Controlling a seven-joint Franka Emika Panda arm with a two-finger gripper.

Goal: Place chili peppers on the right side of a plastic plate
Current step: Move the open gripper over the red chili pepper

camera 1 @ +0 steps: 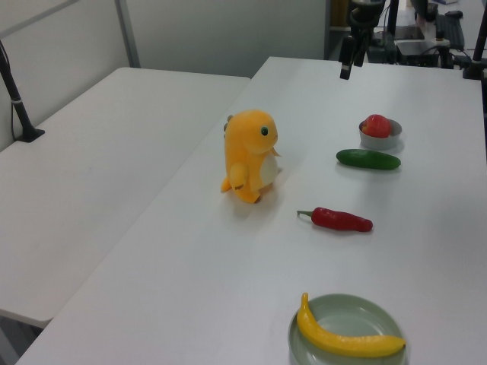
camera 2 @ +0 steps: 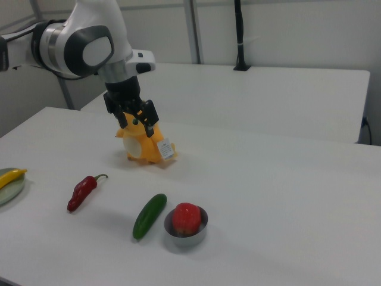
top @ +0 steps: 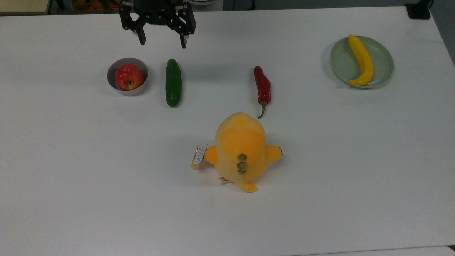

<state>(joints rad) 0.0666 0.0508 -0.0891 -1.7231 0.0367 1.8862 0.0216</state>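
The dark-red chili [top: 262, 87] with its curved green stem lies mid-table, apart from everything; I also see the chili [camera 1: 342, 220] in the left view and the chili [camera 2: 82, 192] in the right view. The pale green plate [top: 383, 62] sits near the top view's right edge, holding a yellow banana-shaped fruit [top: 362, 60]. The plate [camera 1: 358, 310] is nearest in the left view, and the plate [camera 2: 8, 192] is at the right view's left edge. My gripper [top: 163, 43] hangs open and empty above the table's far side, over the gap between bowl and cucumber. The gripper [camera 2: 138, 126] is also in the right view.
A small grey bowl [top: 111, 73] holds a red apple [top: 129, 76]. Beside it lies a dark green cucumber [top: 173, 82]. An orange plush toy [top: 240, 149] stands just in front of the chili's stem. A second white table [camera 1: 99, 152] adjoins on the left view's left.
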